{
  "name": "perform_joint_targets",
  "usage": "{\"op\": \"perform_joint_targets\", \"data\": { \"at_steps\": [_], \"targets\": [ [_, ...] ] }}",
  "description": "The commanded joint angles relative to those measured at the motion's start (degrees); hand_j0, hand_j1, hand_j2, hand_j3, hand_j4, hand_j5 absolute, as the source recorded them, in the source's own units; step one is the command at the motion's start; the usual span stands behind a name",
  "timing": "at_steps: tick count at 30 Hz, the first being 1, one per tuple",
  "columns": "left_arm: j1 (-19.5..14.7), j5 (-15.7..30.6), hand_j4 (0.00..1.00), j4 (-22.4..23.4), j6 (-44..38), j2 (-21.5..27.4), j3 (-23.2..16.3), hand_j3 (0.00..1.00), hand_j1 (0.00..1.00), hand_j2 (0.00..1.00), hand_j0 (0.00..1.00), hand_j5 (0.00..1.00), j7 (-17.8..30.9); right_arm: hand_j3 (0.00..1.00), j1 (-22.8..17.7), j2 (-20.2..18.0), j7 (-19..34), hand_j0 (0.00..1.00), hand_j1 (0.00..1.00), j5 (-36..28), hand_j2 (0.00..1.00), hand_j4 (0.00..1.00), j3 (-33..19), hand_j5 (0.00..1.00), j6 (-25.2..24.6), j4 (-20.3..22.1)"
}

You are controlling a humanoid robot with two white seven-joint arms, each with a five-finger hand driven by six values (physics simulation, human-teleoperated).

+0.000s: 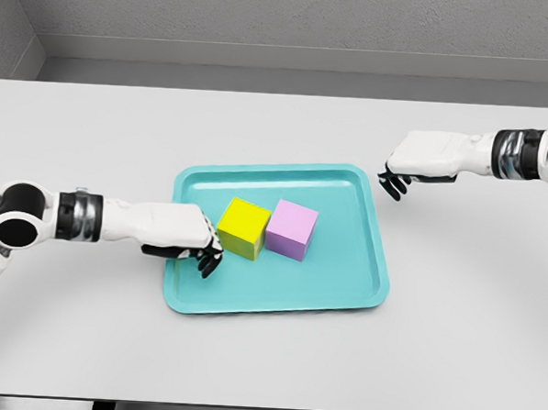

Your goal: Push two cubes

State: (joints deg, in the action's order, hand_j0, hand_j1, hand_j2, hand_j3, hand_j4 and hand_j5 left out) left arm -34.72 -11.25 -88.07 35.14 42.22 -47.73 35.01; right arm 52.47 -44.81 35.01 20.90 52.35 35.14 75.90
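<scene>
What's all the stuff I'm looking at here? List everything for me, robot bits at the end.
yellow cube: one, yellow, on the tray, left of the pink cube and touching it.
pink cube: one, pink, on the tray near its middle.
tray: one, teal, rimmed, at the middle of the table.
table: one, light grey, fills most of the view.
wall: grey, behind the table.
left hand: one, white with dark fingers, over the tray's left edge, against the yellow cube's left side, holding nothing.
right hand: one, white with dark fingers, above the table right of the tray, fingers relaxed, holding nothing.
</scene>
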Motion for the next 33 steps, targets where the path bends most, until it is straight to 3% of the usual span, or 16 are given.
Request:
{"op": "perform_joint_targets", "data": {
  "at_steps": [1, 3, 8, 12, 14, 17, 33],
  "targets": [
    [-0.09, 0.18, 0.27, 0.97, -0.14, -1.09, -0.43, 0.27, 0.27, 0.27, 0.27, 0.27, -0.01, 0.25, 0.09, -0.19, -0.01, 0.25, 0.25, -0.25, 0.25, 0.25, -0.05, 0.25, -0.14, 0.03],
    [-0.09, -1.23, 0.27, 3.43, -0.14, -3.20, -0.43, 0.27, 0.27, 0.27, 0.27, 0.27, -0.01, 0.24, 0.09, -0.28, -0.01, 0.24, 0.24, -0.25, 0.24, 0.24, -0.05, 0.24, -0.14, 0.03],
    [0.00, -1.23, 0.27, 3.87, -0.14, -3.99, -0.70, 0.27, 0.27, 0.27, 0.27, 0.27, -0.01, 0.24, 0.26, -0.10, -0.01, 0.24, 0.24, -0.25, 0.24, 0.24, -0.58, 0.24, -0.14, -0.05],
    [0.00, -1.05, 0.27, 5.01, -0.14, -4.25, -0.70, 0.27, 0.27, 0.27, 0.27, 0.27, -0.01, 0.24, -1.85, -0.45, -0.01, 0.24, 0.24, -0.16, 0.24, 0.24, -5.68, 0.24, -0.14, 0.03],
    [0.00, -0.61, 0.27, 5.36, -0.14, -4.16, -0.70, 0.27, 0.27, 0.27, 0.27, 0.27, -0.01, 0.24, -1.93, -5.02, -0.01, 0.24, 0.24, -0.16, 0.24, 0.24, -6.91, 0.24, -0.14, 0.30],
    [0.35, -0.53, 0.27, 4.92, -0.14, -4.34, -2.01, 0.27, 0.27, 0.27, 0.27, 0.27, -0.01, 0.25, -1.67, -7.57, -0.01, 0.25, 0.25, -0.07, 0.25, 0.25, -8.23, 0.25, -0.14, 0.65],
    [-0.62, -1.14, 0.26, 6.42, -0.14, -7.07, -2.98, 0.26, 0.26, 0.26, 0.26, 0.26, -0.01, 0.26, -1.41, -7.75, -0.01, 0.26, 0.26, 0.28, 0.26, 0.26, -8.23, 0.26, -0.14, 0.47]
  ]
}}
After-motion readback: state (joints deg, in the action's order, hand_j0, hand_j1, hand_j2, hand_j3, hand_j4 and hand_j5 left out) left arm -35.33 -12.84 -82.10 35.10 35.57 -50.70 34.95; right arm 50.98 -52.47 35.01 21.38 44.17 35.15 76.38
